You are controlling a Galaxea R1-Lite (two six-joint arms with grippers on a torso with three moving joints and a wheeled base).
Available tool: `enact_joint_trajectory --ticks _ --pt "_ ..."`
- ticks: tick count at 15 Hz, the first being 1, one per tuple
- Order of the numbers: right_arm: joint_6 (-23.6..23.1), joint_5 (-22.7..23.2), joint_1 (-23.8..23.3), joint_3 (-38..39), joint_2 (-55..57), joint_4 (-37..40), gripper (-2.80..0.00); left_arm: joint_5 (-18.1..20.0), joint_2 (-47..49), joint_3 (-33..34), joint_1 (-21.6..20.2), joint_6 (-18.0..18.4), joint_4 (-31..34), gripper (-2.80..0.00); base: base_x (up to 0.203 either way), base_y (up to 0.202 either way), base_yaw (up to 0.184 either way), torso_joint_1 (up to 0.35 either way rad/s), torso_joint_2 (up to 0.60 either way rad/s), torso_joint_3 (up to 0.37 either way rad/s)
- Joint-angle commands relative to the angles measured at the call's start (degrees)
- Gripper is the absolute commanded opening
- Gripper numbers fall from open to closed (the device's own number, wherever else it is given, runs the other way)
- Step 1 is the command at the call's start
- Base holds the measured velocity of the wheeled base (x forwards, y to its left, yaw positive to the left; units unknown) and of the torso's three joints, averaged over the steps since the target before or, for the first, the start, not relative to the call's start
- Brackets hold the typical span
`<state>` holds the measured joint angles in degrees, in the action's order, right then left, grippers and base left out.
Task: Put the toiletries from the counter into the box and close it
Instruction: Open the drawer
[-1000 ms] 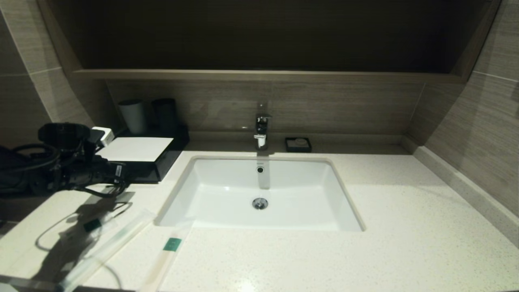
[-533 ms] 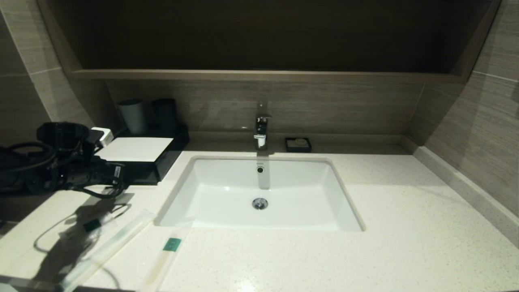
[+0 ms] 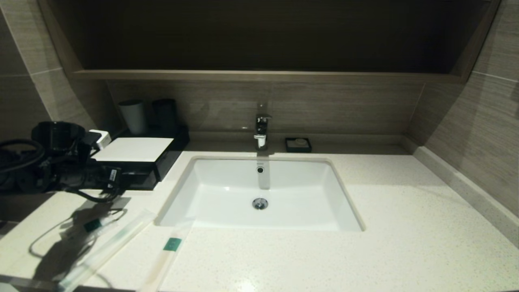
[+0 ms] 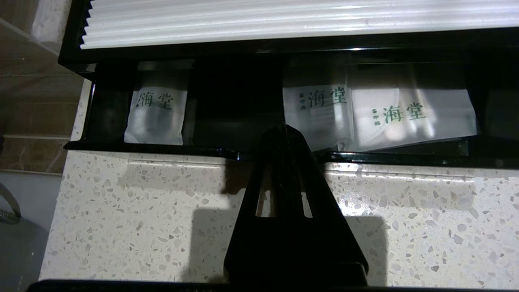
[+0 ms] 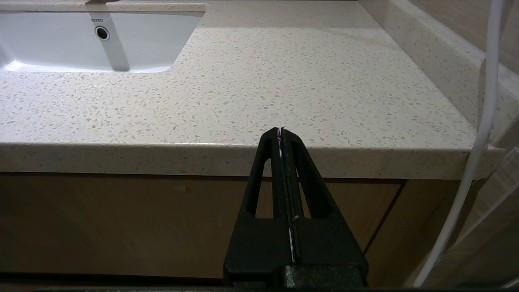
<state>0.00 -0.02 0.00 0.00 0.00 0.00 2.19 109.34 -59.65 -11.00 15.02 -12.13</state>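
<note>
Left gripper (image 4: 285, 129), fingers pressed together, is touching the open drawer's front edge (image 4: 162, 149) on the box (image 3: 138, 156). Right gripper (image 5: 281, 130), also closed, is idling near the counter (image 5: 284, 81) edge.

I see the box (image 3: 138, 160), glossy black with a white top panel, at the table's (image 3: 405, 227) back left, its front drawer (image 4: 284, 121) partly open. Two clear packets (image 3: 101, 251), each with a green label, lie on the near-left table.
</note>
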Motion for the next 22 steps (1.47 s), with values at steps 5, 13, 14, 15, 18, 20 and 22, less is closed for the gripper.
enact_joint_trajectory --ticks 5,13,14,15,18,20,22 --pt "0.0 0.0 0.0 0.0 0.0 0.0 -2.80 0.0 -1.5 1.3 -0.4 0.7 0.2 -2.80 0.000 0.000 0.000 0.000 0.00 0.000" --pt "0.0 0.0 0.0 0.0 0.0 0.0 -2.80 0.0 -5.4 1.3 -0.5 0.7 2.1 -2.80 0.000 0.000 0.000 0.000 0.00 0.000" --pt "0.0 0.0 0.0 0.0 0.0 0.0 -2.80 0.0 -6.3 1.1 -0.5 0.9 4.2 -2.80 0.000 0.000 0.000 0.000 0.00 0.000" --pt "0.0 0.0 0.0 0.0 0.0 0.0 -2.80 0.2 -6.9 0.9 -0.4 1.2 5.9 -2.80 0.000 0.000 0.000 0.000 0.00 0.000" --pt "0.0 0.0 0.0 0.0 0.0 0.0 -2.80 0.4 -6.5 0.0 -0.4 1.0 5.8 -2.80 0.000 0.000 0.000 0.000 0.00 0.000" --pt "0.0 0.0 0.0 0.0 0.0 0.0 -2.80 0.5 -6.1 -1.1 -0.5 0.8 5.8 -2.80 0.000 0.000 0.000 0.000 0.00 0.000" --pt "0.0 0.0 0.0 0.0 0.0 0.0 -2.80 0.5 -5.6 -1.9 -0.5 0.6 6.2 -2.80 0.000 0.000 0.000 0.000 0.00 0.000"
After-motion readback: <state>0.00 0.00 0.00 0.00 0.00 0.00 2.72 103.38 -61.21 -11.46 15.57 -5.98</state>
